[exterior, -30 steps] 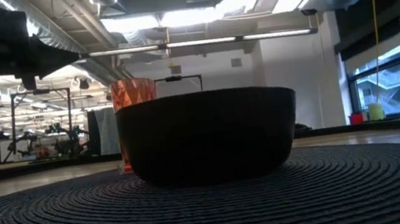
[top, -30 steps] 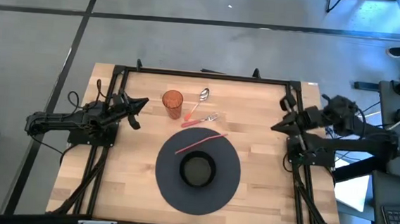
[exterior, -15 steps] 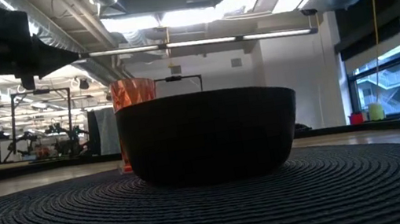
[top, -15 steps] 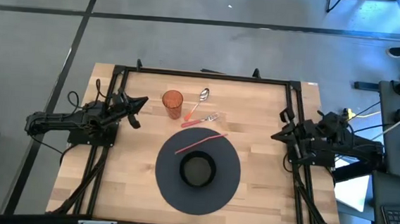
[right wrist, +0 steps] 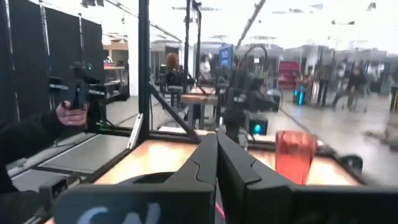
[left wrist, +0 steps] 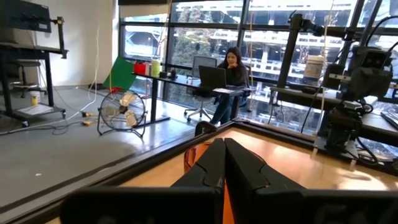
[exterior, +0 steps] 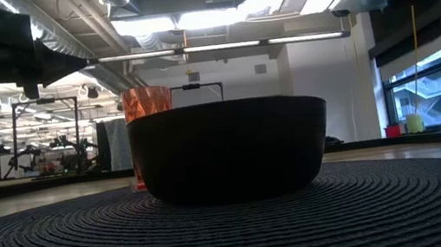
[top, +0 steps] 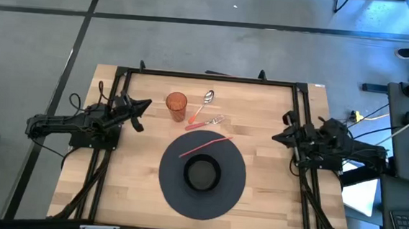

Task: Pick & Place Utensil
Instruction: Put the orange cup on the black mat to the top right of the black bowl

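Even, soft overhead light on the pale wooden table (top: 272, 184), faint shadows, low view strongly backlit by glaring ceiling strip lights (exterior: 187, 19), dark round bowl (exterior: 231, 150) a near silhouette, right wrist view motion-blurred and washed out, left wrist view daylit through windows (left wrist: 205, 37)

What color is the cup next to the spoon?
The cup is orange and see-through. The high view shows it best, standing beside the spoon.
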{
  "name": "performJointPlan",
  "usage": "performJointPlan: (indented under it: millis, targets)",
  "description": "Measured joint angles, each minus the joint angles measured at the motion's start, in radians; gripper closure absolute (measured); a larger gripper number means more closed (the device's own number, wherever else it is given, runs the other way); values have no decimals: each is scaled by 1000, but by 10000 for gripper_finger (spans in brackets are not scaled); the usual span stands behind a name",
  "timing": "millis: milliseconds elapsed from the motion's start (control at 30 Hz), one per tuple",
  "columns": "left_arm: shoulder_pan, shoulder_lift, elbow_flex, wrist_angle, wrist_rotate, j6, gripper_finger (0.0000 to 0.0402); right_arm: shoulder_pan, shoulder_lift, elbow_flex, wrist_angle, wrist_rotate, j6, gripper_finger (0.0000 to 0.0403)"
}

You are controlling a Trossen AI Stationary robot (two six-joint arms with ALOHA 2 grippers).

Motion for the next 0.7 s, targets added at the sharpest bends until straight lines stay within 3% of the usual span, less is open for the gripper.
performJointPlan:
  millis: [700]
  targets:
    - [0,0,0,1,0,6,400,-2,0,-28,18,24,3,398]
